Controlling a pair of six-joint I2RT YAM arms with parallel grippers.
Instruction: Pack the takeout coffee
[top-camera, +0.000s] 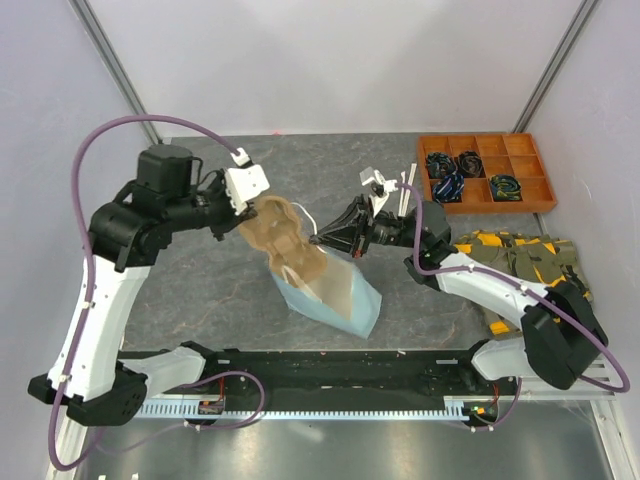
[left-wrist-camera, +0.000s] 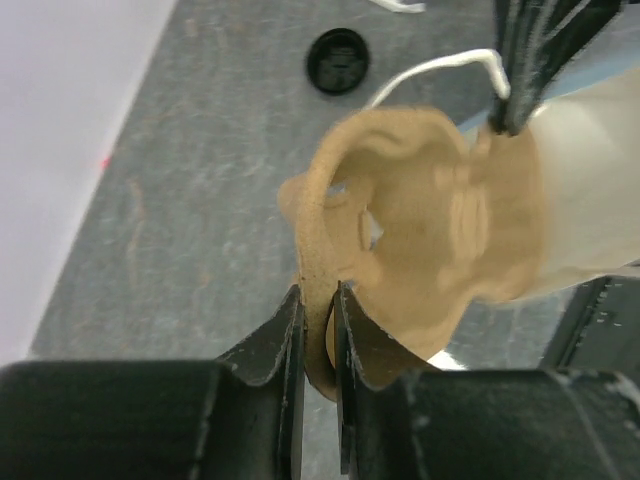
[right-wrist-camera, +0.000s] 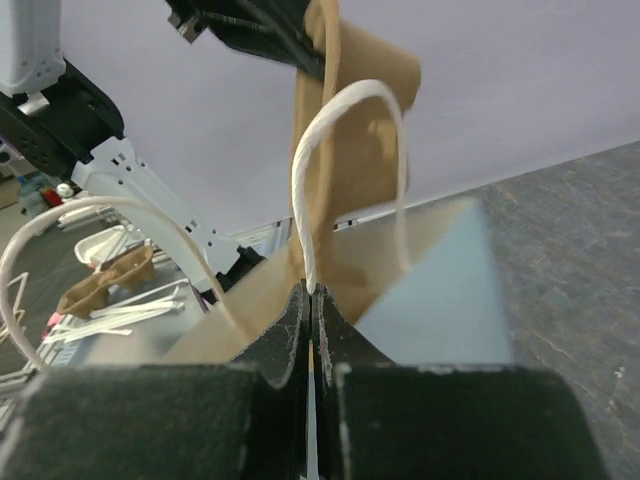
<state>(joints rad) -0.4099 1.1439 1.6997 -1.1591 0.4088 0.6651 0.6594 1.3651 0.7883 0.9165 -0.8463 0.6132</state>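
My left gripper (top-camera: 250, 205) is shut on the edge of the tan moulded-pulp carrier (top-camera: 285, 240), holding it tilted over the open mouth of the light-blue paper bag (top-camera: 340, 300). In the left wrist view the fingers (left-wrist-camera: 290, 330) pinch the carrier's rim (left-wrist-camera: 430, 220). My right gripper (top-camera: 322, 240) is shut on the bag's rim at the foot of a white handle (right-wrist-camera: 340, 150), holding the bag (right-wrist-camera: 440, 290) open. A black round lid (left-wrist-camera: 337, 60) rests on the table beyond the carrier; I cannot see a cup body under it. No cup shows in the top view.
An orange compartment tray (top-camera: 487, 172) with rolled-up cloths sits at the back right. A camouflage cloth (top-camera: 520, 255) lies at the right edge. White sticks (top-camera: 385, 190) lie behind the right gripper. The table is dark grey stone.
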